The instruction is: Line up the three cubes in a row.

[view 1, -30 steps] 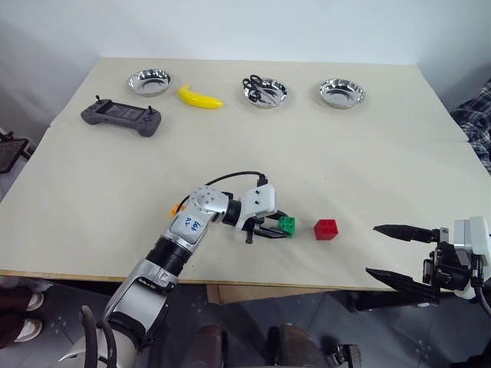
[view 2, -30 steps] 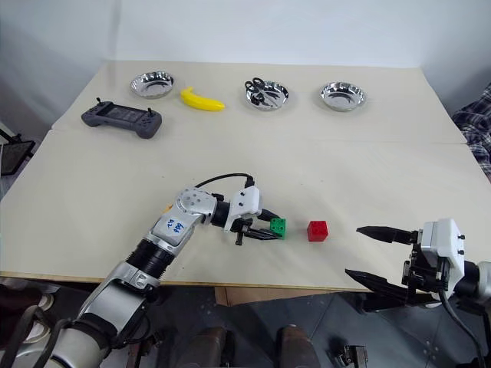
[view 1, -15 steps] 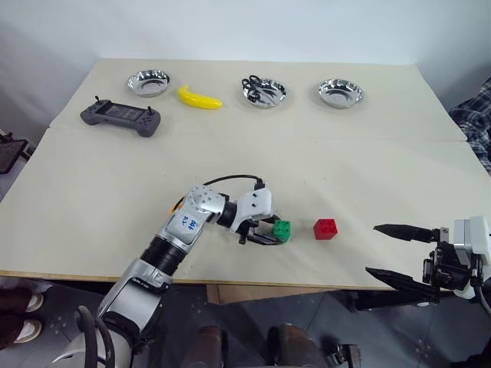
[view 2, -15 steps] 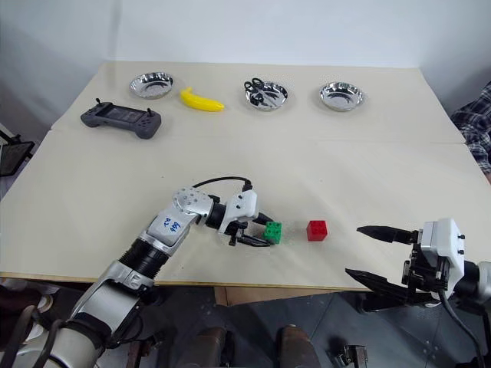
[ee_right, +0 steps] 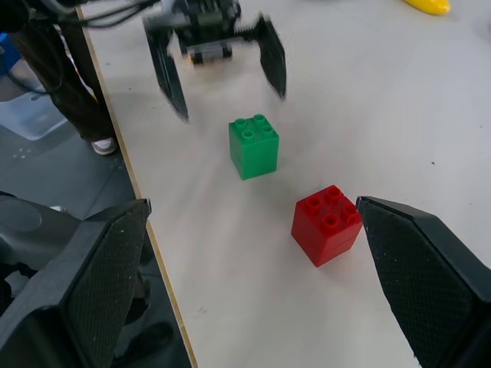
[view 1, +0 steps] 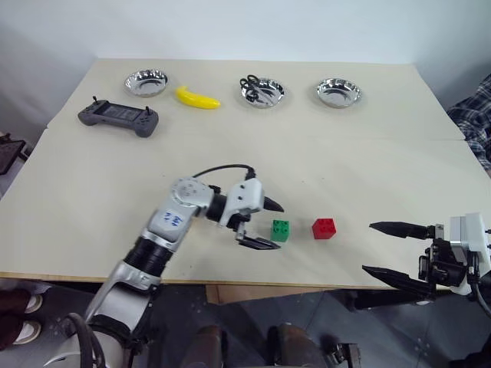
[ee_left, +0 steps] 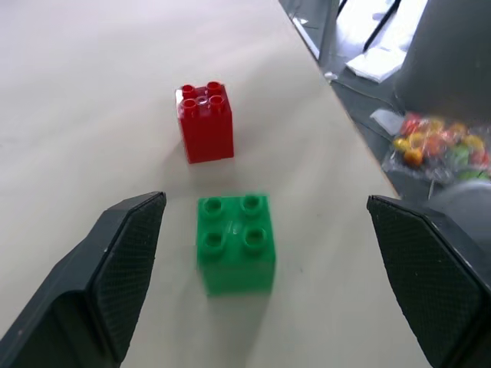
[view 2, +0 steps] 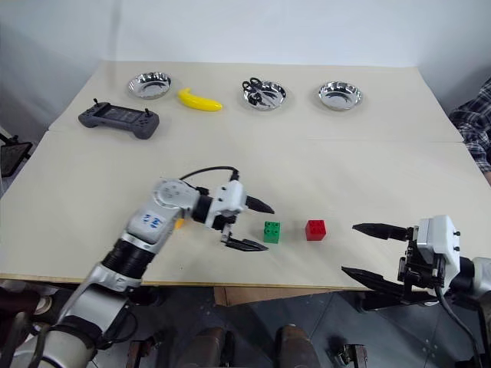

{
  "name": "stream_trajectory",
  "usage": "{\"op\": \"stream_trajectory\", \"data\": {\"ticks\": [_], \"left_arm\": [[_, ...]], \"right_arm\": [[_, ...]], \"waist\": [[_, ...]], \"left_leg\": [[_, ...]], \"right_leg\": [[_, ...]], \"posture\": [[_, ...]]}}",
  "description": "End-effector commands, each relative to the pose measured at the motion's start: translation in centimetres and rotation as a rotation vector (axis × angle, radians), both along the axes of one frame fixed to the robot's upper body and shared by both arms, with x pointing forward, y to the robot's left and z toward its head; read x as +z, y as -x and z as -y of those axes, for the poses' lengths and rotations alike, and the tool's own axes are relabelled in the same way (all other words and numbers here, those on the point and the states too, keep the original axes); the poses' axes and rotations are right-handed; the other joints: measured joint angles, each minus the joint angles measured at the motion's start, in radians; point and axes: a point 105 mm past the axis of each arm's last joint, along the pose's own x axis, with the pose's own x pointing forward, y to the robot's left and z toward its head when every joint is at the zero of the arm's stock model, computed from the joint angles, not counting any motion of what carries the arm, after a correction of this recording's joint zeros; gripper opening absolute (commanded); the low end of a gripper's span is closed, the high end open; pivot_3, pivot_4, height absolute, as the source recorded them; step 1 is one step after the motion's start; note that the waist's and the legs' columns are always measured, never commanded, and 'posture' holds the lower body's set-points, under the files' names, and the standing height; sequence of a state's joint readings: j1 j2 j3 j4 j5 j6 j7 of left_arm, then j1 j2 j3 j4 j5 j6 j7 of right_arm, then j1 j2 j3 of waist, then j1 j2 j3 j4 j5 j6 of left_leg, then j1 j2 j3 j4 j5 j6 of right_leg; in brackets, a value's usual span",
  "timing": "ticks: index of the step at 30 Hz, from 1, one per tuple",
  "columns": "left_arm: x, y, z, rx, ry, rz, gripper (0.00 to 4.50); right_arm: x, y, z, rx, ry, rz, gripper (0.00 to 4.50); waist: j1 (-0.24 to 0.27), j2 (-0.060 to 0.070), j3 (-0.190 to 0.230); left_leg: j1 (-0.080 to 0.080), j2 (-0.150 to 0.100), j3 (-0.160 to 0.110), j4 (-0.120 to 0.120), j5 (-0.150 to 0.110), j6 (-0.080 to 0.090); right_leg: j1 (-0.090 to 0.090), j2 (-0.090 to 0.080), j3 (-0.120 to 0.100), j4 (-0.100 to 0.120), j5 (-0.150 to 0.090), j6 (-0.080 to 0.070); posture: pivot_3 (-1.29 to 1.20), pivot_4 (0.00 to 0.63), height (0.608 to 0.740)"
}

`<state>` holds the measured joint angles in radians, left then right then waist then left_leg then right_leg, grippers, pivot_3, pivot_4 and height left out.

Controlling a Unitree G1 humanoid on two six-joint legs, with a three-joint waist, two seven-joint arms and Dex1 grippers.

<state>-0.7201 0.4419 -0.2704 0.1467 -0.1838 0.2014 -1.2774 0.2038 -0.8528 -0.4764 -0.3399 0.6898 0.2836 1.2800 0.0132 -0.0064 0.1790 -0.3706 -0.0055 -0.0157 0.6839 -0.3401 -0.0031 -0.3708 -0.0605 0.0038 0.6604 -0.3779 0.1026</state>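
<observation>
Placement of the small green plastic studded cube (view 1: 281, 230) is good: just beside the red studded cube (view 1: 324, 228), near the table's front edge. Left gripper (view 1: 261, 224) gapes wide, empty; right gripper (view 1: 395, 251) likewise. Withdraw the left gripper straight back without nudging either cube; the orange-yellow cube (view 2: 178, 224) looks next.

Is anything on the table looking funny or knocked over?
Nothing is knocked over. The small green plastic cube and the small red plastic cube stand upright, studs up, side by side and apart. The black scissors lie oddly in a metal bowl.
</observation>
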Motion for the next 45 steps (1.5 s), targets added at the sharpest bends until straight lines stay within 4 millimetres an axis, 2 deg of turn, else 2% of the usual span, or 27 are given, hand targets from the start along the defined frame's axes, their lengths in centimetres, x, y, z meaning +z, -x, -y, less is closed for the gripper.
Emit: {"op": "stream_trajectory", "data": {"ticks": [1, 3, 5, 10, 14, 17, 20, 23, 27, 29, 32, 36, 41, 45], "left_arm": [[3.0, 0.8, -3.1, -0.013, 0.085, 0.06, 4.47], [4.1, 1.5, -5.0, -0.017, 0.132, 0.067, 4.47], [5.3, 1.8, -7.2, 0.054, 0.2, 0.085, 4.47], [5.5, 1.8, -14.7, 0.424, 0.297, 0.129, 4.47], [3.8, 3.8, -22.0, 0.744, 0.256, 0.164, 4.47], [0.7, 7.5, -27.4, 0.966, 0.189, 0.086, 4.47], [-1.7, 11.1, -29.6, 1.066, 0.131, 0.011, 4.47], [-2.8, 12.8, -29.2, 1.083, 0.117, -0.02, 4.47], [-3.7, 13.2, -27.6, 1.083, 0.115, -0.029, 4.47], [-3.7, 12.1, -26.0, 1.086, 0.186, -0.041, 4.47], [-4.2, 10.6, -23.1, 1.051, 0.204, -0.068, 4.47], [-5.0, 7.1, -18.5, 1.055, 0.225, -0.098, 4.47], [-4.9, 3.7, -16.3, 1.136, 0.268, -0.081, 4.47], [-5.4, 1.8, -14.3, 1.13, 0.256, -0.081, 4.47]], "right_arm": [[0.5, -0.4, -0.4, 0.031, -0.014, 0.022, 4.5], [0.5, -0.7, -0.6, 0.046, -0.025, 0.019, 4.5], [0.6, -1.2, -1.0, 0.064, -0.039, 0.019, 4.5], [1.2, -1.8, -2.0, 0.117, -0.049, 0.013, 4.5], [1.7, -1.8, -2.8, 0.172, -0.029, 0.049, 4.5], [2.0, -1.8, -3.2, 0.222, 0.002, 0.081, 4.5], [2.4, -2.1, -3.4, 0.259, 0.018, 0.13, 4.5], [2.6, -2.4, -3.8, 0.289, 0.029, 0.172, 4.5], [2.7, -2.6, -4.1, 0.307, 0.023, 0.173, 4.5], [2.5, -2.6, -4.1, 0.306, 0.027, 0.156, 4.5], [2.0, -2.6, -3.8, 0.299, 0.038, 0.122, 4.5], [1.7, -2.2, -4.0, 0.3, 0.035, 0.097, 4.5], [1.6, -1.8, -4.5, 0.302, 0.022, 0.079, 4.5], [1.5, -1.5, -5.0, 0.299, 0.006, 0.07, 4.5]], "waist": [[-0.002, 0.0, 0.0], [-0.004, 0.0, 0.0], [-0.011, 0.0, 0.0], [-0.019, 0.0, 0.0], [-0.017, 0.0, 0.0], [-0.021, 0.0, 0.0], [-0.02, 0.0, 0.0], [-0.008, 0.0, 0.0], [0.001, 0.0, 0.0], [0.001, 0.001, 0.0], [-0.002, 0.001, 0.0], [-0.007, 0.001, 0.0], [-0.018, 0.001, 0.0], [-0.014, 0.001, 0.0]], "left_leg": [[0.0, 0.0, 0.0, 0.0, 0.0, 0.0], [0.0, 0.0, 0.0, 0.0, 0.0, 0.0], [0.0, 0.0, -0.001, 0.0, 0.0, 0.0], [0.0, 0.0, -0.002, -0.001, 0.0, 0.0], [0.0, 0.0, -0.002, -0.002, -0.001, 0.001], [0.0, 0.0, -0.001, -0.003, -0.001, 0.002], [0.0, 0.0, -0.001, -0.004, -0.003, 0.003], [0.0, 0.0, -0.002, -0.004, -0.004, 0.005], [0.001, 0.0, -0.004, -0.005, -0.005, 0.006], [0.002, 0.0, -0.004, -0.006, -0.005, 0.006], [0.002, 0.0, -0.003, -0.006, -0.005, 0.006], [0.002, 0.0, -0.004, -0.006, -0.005, 0.006], [0.002, 0.0, -0.003, -0.005, -0.005, 0.006], [0.002, 0.0, -0.003, -0.003, -0.005, 0.005]], "right_leg": [[0.0, 0.0, 0.0, 0.0, 0.0, 0.0], [0.0, -0.001, 0.0, 0.0, 0.0, 0.0], [0.0, -0.001, 0.0, -0.001, 0.0, 0.0], [0.0, -0.001, -0.001, -0.001, 0.0, 0.0], [0.0, -0.002, -0.001, -0.002, 0.0, 0.0], [0.0, -0.003, 0.0, -0.003, 0.0, 0.0], [0.001, -0.003, -0.001, -0.005, 0.0, -0.001], [0.003, -0.005, -0.002, -0.008, -0.001, -0.001], [0.008, -0.006, -0.003, -0.015, -0.001, -0.003], [0.009, -0.006, -0.003, -0.017, -0.001, -0.003], [0.009, -0.006, -0.004, -0.017, -0.001, -0.002], [0.009, -0.006, -0.005, -0.015, 0.0, -0.001], [0.009, -0.004, -0.005, -0.014, 0.001, 0.001], [0.008, -0.003, -0.005, -0.013, 0.001, 0.001]], "posture": [[0.0, 0.15, 0.74], [0.0, 0.15, 0.74], [0.0, 0.15, 0.74], [0.0, 0.15, 0.74], [0.0, 0.15, 0.74], [0.0, 0.15, 0.74], [0.0, 0.15, 0.74], [0.0, 0.15, 0.74], [0.0, 0.15, 0.74], [0.0, 0.15, 0.74], [0.0, 0.15, 0.74], [0.0, 0.15, 0.74], [0.0, 0.15, 0.74], [0.0, 0.15, 0.74]]}}
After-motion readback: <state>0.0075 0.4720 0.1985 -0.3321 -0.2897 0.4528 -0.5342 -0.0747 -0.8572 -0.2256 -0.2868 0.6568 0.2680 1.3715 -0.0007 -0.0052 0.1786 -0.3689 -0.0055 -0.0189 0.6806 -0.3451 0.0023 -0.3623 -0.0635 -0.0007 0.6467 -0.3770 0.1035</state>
